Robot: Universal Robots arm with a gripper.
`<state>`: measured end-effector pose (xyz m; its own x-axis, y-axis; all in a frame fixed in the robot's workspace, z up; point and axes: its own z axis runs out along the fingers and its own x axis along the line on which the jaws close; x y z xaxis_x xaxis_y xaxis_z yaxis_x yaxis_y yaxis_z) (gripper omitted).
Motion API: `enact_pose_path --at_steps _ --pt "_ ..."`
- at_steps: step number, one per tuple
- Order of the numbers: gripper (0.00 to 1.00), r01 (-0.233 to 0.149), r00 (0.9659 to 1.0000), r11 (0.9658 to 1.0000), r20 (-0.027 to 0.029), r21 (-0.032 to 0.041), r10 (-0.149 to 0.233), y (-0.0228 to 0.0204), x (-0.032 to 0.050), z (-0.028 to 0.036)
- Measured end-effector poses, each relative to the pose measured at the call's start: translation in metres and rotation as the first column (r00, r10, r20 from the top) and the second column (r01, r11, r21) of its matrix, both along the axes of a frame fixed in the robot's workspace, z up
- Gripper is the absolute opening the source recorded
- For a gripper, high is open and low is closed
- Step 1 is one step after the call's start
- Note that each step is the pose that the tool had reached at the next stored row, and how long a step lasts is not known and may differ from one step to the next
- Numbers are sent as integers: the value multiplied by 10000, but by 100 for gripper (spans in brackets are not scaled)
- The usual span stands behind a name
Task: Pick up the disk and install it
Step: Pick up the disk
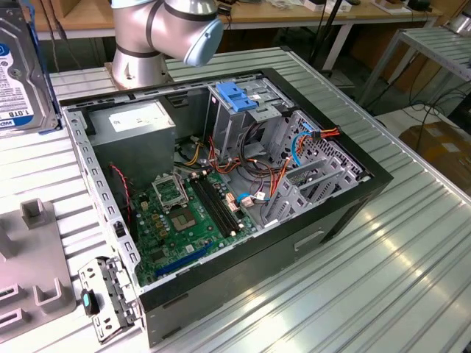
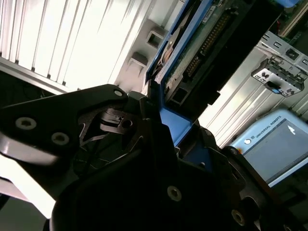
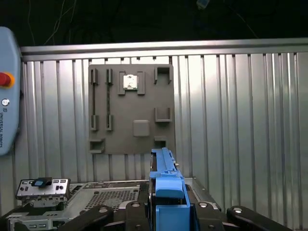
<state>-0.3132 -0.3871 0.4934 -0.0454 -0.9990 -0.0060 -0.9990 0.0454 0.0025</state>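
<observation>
Well, at the upper left of the exterior view the disk (image 1: pixel 20 70) hangs in the air, clear of the table (image 1: pixel 383 279), its labelled face toward that camera and cut by the frame edge. My gripper (image 3: pixel 166 214) is clamped on it: in both wrist views the black fingers (image 2: pixel 120 125) sit tight on either side of its blue side rail (image 3: pixel 166 178), and the disk's long axis runs straight out from between them. The second wrist view shows its circuit-board side (image 2: pixel 216 38).

Below it, at the lower left of the exterior view, lies the grey holder plate (image 1: pixel 29 257), with a loose metal bracket (image 1: pixel 103 298) just beside the computer case (image 1: pixel 294 243). Moving rightward, the case lies open in the middle of the frame, with the grey power box (image 1: pixel 140 121) in its upper left corner. The drive cage (image 1: pixel 239 103) with its blue top stands right of that box, well apart from the disk, so I judge the way from my load to the cage runs rightward over the case wall. Bundled cables (image 1: pixel 257 176) crowd the cage's foot. At the right there is ribbed table and room to move.
</observation>
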Motion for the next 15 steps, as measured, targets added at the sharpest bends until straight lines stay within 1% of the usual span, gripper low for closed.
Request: enact_pose_path --at_steps 1,4,6,8,14,15 --pt "37 -1 10000 10000 -1 0 1 -7 103 -2" --pt "37 -1 10000 10000 0 -2 1 -14 154 -3" --pt "37 0 10000 10000 0 -6 0 -34 168 -3" --pt "37 1 10000 10000 0 -9 -1 -70 176 -3" --pt "37 -1 10000 10000 0 -15 1 -210 191 -4" --pt "37 -1 10000 10000 0 -16 1 -226 196 -4"
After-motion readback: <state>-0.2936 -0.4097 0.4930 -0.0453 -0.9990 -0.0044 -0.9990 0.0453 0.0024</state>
